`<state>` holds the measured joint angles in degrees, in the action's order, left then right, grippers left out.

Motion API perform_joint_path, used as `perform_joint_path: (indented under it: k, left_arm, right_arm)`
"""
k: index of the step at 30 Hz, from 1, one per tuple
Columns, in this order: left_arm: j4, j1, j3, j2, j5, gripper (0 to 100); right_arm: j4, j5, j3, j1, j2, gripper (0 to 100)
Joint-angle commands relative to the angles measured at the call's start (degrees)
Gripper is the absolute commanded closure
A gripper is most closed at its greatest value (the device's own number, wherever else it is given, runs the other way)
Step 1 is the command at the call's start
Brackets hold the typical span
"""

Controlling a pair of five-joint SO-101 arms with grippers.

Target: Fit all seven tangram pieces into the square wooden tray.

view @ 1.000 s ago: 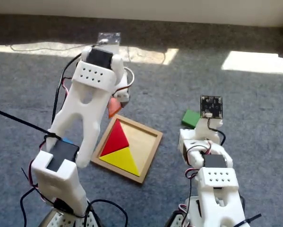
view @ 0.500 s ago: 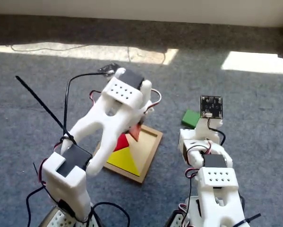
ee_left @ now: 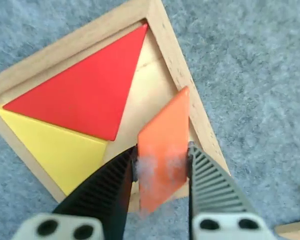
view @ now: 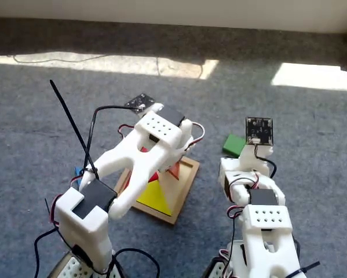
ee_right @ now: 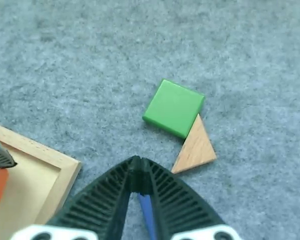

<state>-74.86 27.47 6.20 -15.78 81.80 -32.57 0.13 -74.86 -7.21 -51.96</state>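
Observation:
The square wooden tray (view: 189, 174) lies on the carpet with a red triangle (ee_left: 84, 95) and a yellow triangle (ee_left: 54, 150) in it. My left gripper (ee_left: 162, 152) is shut on an orange parallelogram (ee_left: 162, 145), held tilted over the tray's bare part by its rim (ee_left: 177, 70). In the high view that piece (view: 174, 169) peeks out under the arm. My right gripper (ee_right: 137, 167) hangs shut above the carpet beside the tray (ee_right: 34, 150). Beyond its tips lie a green square (ee_right: 174, 107) and a small wooden triangle (ee_right: 196, 147), touching each other.
A sliver of blue (ee_right: 145, 215) shows between the right jaws behind the tips; what it is I cannot tell. Another small blue piece (view: 77, 172) lies by the left arm. Grey carpet stretches around the tray, and a cable (view: 57, 58) runs along the far side.
My left arm swung from beyond the tray's far corner to over the tray, carrying the orange piece. The right arm stayed still.

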Motion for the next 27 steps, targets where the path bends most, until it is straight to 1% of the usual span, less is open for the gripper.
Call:
perform_joint_path:
  k: [1, 3, 4, 13, 20, 23, 27]
  left_arm:
    - [0.35, 0.13, -0.22, 3.12, 0.7, 73]
    - [0.09, 0.13, -0.13, 3.12, 0.7, 66]
    - [0.09, 0.13, -0.13, 3.12, 0.7, 64]
    - [0.09, 0.66, -0.66, 3.47, 0.7, 64]
    - [0.79, 0.4, 1.8, 3.12, 0.62, 64]
    - [5.19, 0.04, 4.18, 3.12, 0.62, 64]
    - [17.49, -1.63, 11.21, 3.12, 0.62, 64]
  right_arm:
    - [1.27, -0.18, 0.84, 0.48, -1.8, 99.4]
    - [1.27, -0.18, 0.84, 0.48, -1.8, 99.4]
    - [1.27, -0.18, 0.84, 0.48, -1.8, 99.4]
    - [1.27, -0.09, 0.84, 0.48, -1.8, 99.4]
    - [1.27, -0.09, 0.84, 0.48, -1.8, 99.4]
    - [1.27, -0.09, 0.84, 0.48, -1.8, 99.4]
    - [1.27, -0.09, 0.84, 0.48, -1.8, 99.4]
